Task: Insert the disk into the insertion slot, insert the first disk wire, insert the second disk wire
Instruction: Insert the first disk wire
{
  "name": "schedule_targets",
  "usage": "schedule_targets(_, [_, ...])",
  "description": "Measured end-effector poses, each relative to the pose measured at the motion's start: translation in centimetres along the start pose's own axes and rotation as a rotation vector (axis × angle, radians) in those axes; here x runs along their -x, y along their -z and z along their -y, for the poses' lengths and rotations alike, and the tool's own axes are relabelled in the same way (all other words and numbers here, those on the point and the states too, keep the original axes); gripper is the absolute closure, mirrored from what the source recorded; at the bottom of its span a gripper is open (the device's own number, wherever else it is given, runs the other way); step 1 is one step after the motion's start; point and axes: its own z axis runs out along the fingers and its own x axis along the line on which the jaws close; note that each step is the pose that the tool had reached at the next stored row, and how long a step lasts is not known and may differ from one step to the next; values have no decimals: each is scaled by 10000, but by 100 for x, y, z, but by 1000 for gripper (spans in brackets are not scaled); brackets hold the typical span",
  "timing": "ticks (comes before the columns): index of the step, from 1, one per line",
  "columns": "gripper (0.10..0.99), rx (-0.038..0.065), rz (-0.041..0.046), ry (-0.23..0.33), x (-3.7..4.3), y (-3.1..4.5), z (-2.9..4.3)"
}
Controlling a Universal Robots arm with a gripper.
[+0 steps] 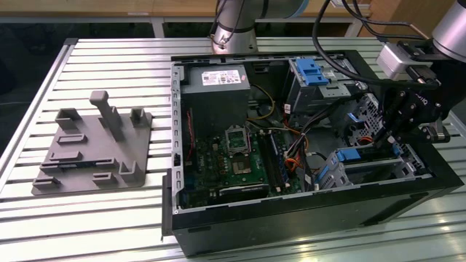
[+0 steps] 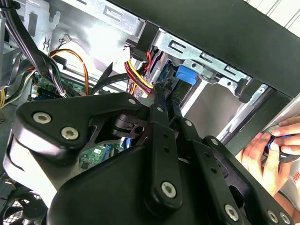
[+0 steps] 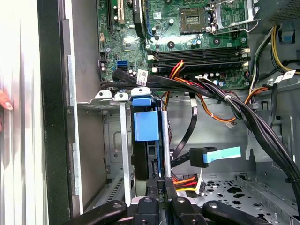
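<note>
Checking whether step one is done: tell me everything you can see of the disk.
The disk stands on edge inside the insertion slot, a silver sheet-metal bay near a corner of the computer case. Its bright blue plastic carrier end and a dark edge show, flanked by the bay's rails; its label is hidden. The gripper is close at that dark edge; contact can't be told.

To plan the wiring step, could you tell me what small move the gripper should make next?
Probably open and release the disk: it already sits in the slot, and the gripper is right at its exposed edge.
</note>
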Motion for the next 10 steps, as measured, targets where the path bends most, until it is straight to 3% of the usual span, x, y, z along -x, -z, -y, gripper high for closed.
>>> schedule_targets(10, [914,0,-2,0,-9,-10,1])
